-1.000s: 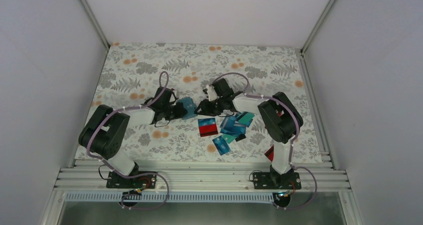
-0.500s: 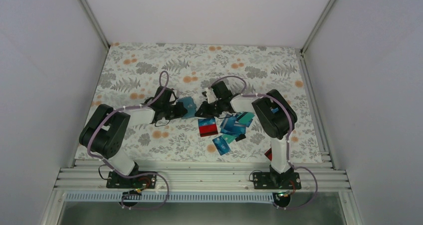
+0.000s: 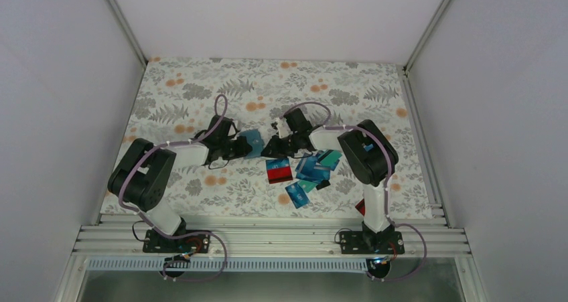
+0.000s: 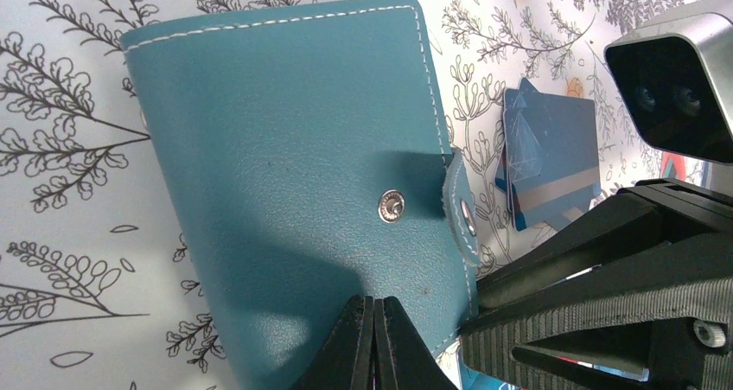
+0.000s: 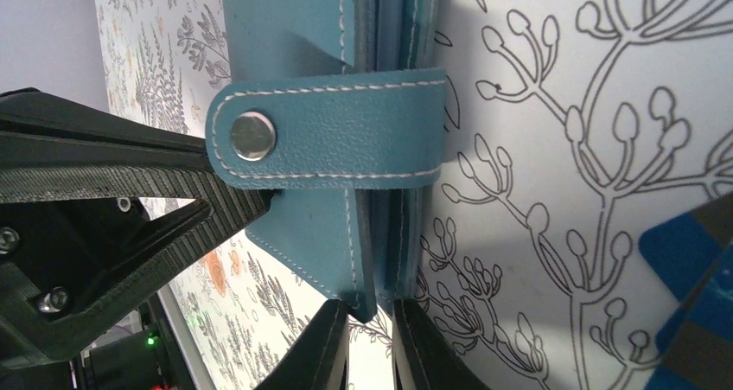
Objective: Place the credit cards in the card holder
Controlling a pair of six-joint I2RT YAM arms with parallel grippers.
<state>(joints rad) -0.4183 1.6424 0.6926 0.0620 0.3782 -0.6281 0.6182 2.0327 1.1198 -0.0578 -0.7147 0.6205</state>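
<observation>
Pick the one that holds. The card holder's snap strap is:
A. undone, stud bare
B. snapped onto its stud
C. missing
A: in the left wrist view the stud on the holder shows bare, with the strap lying beside it at the edge, not over it.
</observation>
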